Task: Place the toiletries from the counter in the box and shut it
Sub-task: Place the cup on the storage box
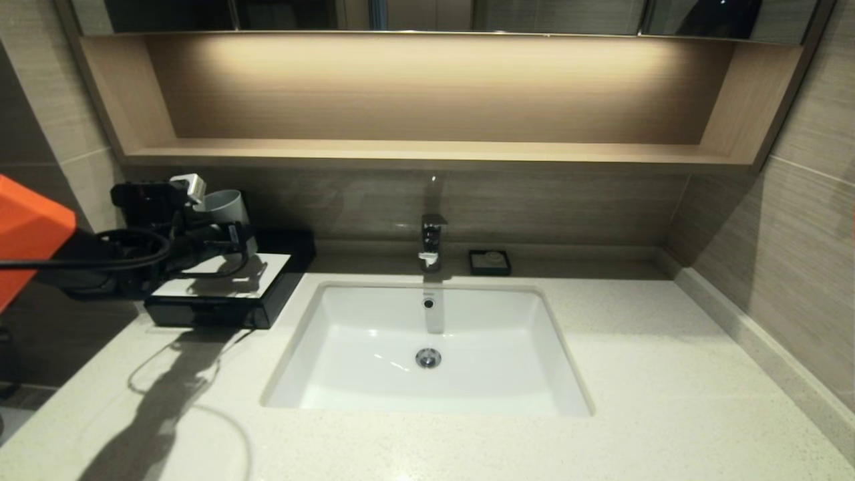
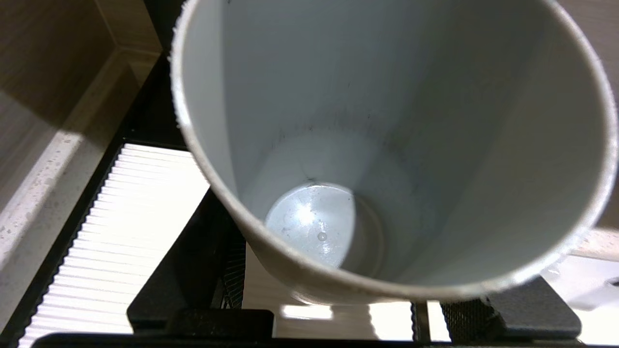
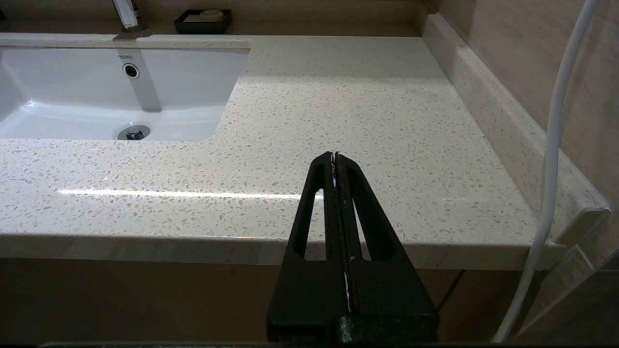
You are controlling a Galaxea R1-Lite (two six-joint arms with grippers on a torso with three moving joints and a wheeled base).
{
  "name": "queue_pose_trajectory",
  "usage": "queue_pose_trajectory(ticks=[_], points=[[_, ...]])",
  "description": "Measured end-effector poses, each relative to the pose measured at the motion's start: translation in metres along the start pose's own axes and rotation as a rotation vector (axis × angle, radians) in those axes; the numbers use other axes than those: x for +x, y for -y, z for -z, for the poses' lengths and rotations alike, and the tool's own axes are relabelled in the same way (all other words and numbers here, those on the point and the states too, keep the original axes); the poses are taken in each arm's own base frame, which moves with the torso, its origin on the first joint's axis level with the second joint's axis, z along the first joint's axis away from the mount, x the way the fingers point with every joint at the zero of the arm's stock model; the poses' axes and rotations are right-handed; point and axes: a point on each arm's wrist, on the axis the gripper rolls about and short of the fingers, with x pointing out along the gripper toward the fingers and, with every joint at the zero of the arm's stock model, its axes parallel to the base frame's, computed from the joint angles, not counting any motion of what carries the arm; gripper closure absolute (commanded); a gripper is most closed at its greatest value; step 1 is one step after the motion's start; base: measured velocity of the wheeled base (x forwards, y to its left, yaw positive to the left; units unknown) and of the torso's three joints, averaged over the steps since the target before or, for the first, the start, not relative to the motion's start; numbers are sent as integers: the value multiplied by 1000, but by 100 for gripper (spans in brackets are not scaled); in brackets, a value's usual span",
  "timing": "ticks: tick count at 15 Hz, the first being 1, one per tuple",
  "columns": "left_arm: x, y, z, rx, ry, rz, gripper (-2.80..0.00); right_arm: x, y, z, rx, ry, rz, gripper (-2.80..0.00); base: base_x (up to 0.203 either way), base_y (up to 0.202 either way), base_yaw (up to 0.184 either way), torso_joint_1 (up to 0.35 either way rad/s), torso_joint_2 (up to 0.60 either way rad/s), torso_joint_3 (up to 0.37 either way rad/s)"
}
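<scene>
Packets are off the counter [image 1: 601, 374] and the box [image 1: 220, 294] at far left looks shut, my left gripper [image 1: 230, 234] clasping the grey cup [image 1: 224, 204] above it, right gripper [image 3: 335, 159] pressed closed, idle.

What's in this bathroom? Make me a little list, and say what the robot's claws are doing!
left claw: gripping the grey cup above the box
right claw: shut, parked by the counter front edge
box: black, white top, left of the sink
soap dish: beside the tap
packets: none in view
</scene>
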Motion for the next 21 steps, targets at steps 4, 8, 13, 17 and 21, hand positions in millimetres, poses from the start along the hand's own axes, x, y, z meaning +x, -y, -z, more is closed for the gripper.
queue_pose_trajectory(ticks=[4, 8, 13, 17, 21], points=[[6, 0, 1, 5, 4, -19, 0, 0, 0, 0, 0, 0, 0, 0, 0, 0, 0, 0, 0, 0], [10, 4, 5, 5, -6, -11, 0, 0, 0, 0, 0, 0, 0, 0, 0, 0, 0, 0, 0, 0], [15, 3, 8, 6, -8, -19, 0, 0, 0, 0, 0, 0, 0, 0, 0, 0, 0, 0, 0, 0], [20, 3, 9, 7, -3, -36, 0, 0, 0, 0, 0, 0, 0, 0, 0, 0, 0, 0, 0, 0], [23, 5, 12, 8, -9, -32, 0, 0, 0, 0, 0, 0, 0, 0, 0, 0, 0, 0, 0, 0]])
